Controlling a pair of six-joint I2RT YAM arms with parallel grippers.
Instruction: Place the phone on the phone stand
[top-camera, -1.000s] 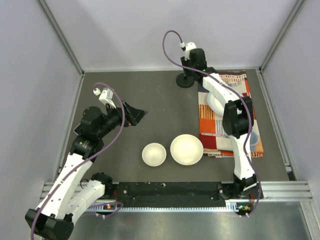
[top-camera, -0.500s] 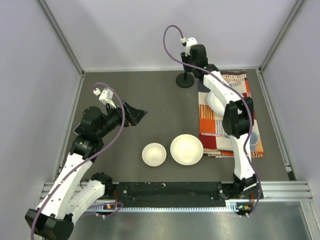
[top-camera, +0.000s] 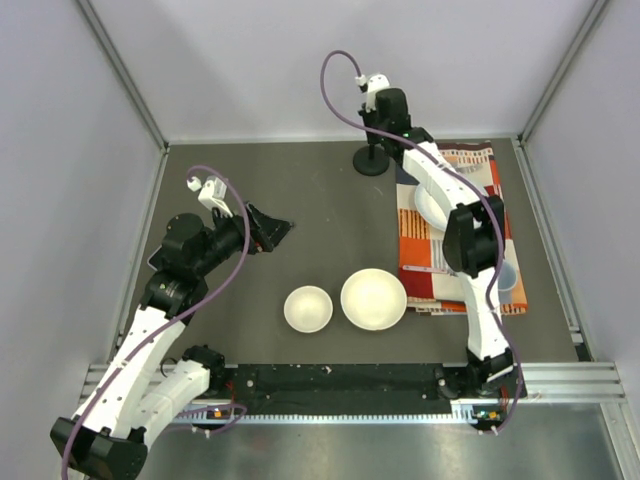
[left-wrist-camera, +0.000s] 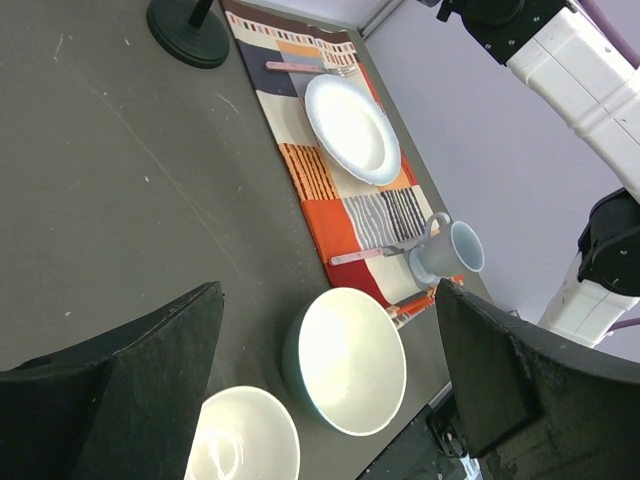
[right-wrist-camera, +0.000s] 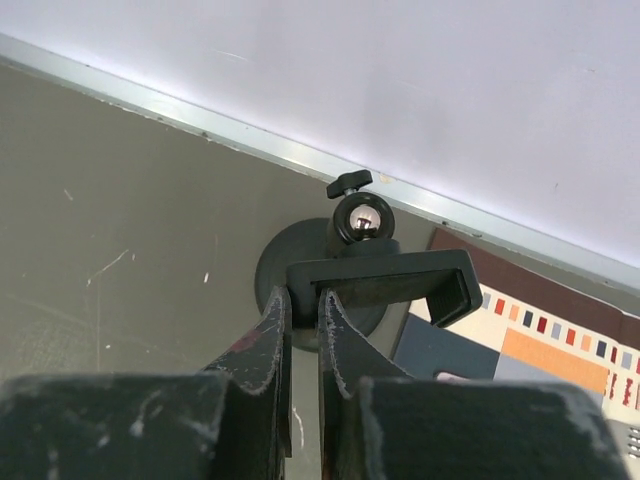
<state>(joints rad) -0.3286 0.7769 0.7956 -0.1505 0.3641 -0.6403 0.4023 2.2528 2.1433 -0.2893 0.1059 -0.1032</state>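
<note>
Black stand (right-wrist-camera: 375, 275) sits at the table's (top-camera: 300, 200) far edge, its cradle empty. Our right hand (right-wrist-camera: 303, 300) is closed with its tips at the cradle's left end, probably to steady or adjust it; whether it pinches the cradle we cannot tell. Our left hand (left-wrist-camera: 328, 300) hangs wide open, holding nothing, above bare table. We see what looks like the phone only in part, at the table's left edge.

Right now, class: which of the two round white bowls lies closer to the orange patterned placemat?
The larger white bowl, right of the smaller white bowl; its rim nearly reaches the placemat, while the smaller sits farther left.
</note>
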